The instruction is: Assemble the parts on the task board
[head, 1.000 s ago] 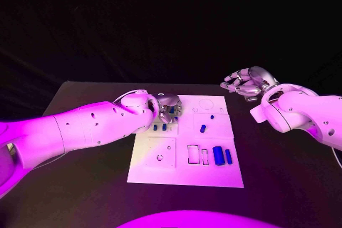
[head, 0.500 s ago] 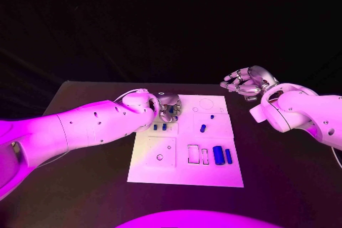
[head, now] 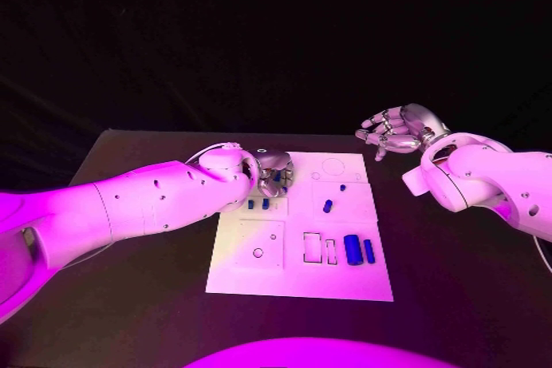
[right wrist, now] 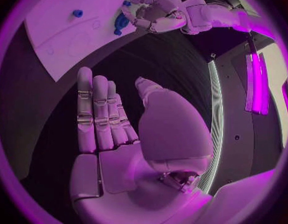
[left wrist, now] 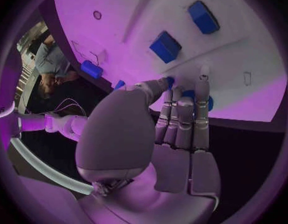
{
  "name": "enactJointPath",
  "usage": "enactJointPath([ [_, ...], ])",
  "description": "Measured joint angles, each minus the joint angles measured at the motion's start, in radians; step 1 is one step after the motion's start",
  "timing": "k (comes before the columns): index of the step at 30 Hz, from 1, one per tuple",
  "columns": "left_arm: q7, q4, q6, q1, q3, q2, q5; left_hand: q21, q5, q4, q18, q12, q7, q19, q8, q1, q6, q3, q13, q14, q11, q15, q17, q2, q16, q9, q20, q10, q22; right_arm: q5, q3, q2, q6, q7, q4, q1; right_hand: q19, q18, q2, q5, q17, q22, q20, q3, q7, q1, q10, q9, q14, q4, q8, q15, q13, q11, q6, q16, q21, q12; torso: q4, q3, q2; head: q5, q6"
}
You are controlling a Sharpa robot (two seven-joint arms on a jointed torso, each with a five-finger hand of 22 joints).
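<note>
Left hand (head: 270,175) low over task board (head: 301,280), fingertips (left wrist: 201,87) closing round small blue part (left wrist: 188,94) (grip unclear, cannot tell). Part likely light, rigid, smooth: pinch across its sides. Right hand (head: 395,129) empty, fingers close together, off board.

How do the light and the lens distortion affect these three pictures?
Head view: magenta light washes the white task board and both arms, and the background beyond the table is black. Left wrist view: the fisheye lens bends the board's straight edges, and the left hand hides part of the board. Right wrist view: the right hand hangs over dark table, and a bright strip glares near the circle's rim.
</note>
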Motion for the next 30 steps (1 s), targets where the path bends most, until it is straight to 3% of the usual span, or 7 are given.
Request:
enactJointPath([
  [5,0.0,-0.002,0.009,0.0,-0.001,0.001,0.0,0.008,0.0,-0.007,0.0,0.0,-0.001,0.007,0.0,0.0,0.006,0.007,-0.003,0.008,-0.002,0.0,0.006,0.0,0.009,-0.002,0.0,0.005,0.01,0.02,0.0,0.002,-0.001,0.016,-0.003,0.0,-0.005,0.0,0.0,0.0,-0.104,-0.169,0.02,0.022,0.008,0.0,-0.026,-0.011,-0.042,-0.019,0.011,0.023,-0.118,0.02,-0.009,-0.167,-0.166,-0.072,0.0003,0.0002,0.0,0.0,-0.001],
  [12,0.0,-0.002,0.017,0.0,-0.001,0.003,0.001,0.033,0.0,-0.02,0.0,-0.002,-0.014,0.025,0.0,-0.005,0.029,0.02,-0.009,0.024,-0.016,-0.013,0.021,0.005,0.03,-0.009,-0.007,0.031,0.037,0.046,0.0,0.004,-0.001,0.036,-0.006,0.0,-0.041,0.0,0.0,0.0,-0.201,-0.34,0.051,0.041,0.002,0.0,-0.021,-0.023,-0.1,-0.038,0.024,0.049,-0.218,0.035,-0.017,-0.366,-0.312,-0.101,-0.0001,0.0001,0.001,-0.001,-0.004],
  [21,0.0,-0.006,0.022,0.001,-0.001,0.005,0.002,0.052,0.0,-0.035,0.0,-0.008,-0.018,0.039,-0.004,-0.011,0.054,0.029,-0.016,0.047,-0.023,-0.018,0.041,0.01,0.046,-0.013,-0.014,0.066,0.066,0.073,-0.001,0.006,-0.001,0.056,-0.009,0.0,-0.042,0.0,-0.004,0.004,-0.259,-0.455,0.065,0.057,0.002,-0.004,-0.021,-0.033,-0.104,-0.054,0.027,0.06,-0.288,0.036,-0.029,-0.48,-0.361,-0.111,-0.0004,-0.0005,0.001,-0.004,-0.006],
  [30,0.002,-0.008,0.017,0.0,-0.002,0.005,0.003,0.088,0.0,-0.064,0.0,-0.017,-0.023,0.074,-0.008,-0.015,0.095,0.036,-0.024,0.089,-0.036,-0.029,0.078,0.03,0.072,-0.017,-0.027,0.111,0.111,0.089,-0.001,0.008,-0.001,0.067,-0.01,0.0,-0.046,0.0,-0.004,0.004,-0.266,-0.471,0.068,0.06,0.001,-0.004,-0.025,-0.034,-0.104,-0.057,0.027,0.06,-0.298,0.039,-0.031,-0.492,-0.361,-0.111,0.0003,-0.0005,0.0,-0.005,-0.007],
])
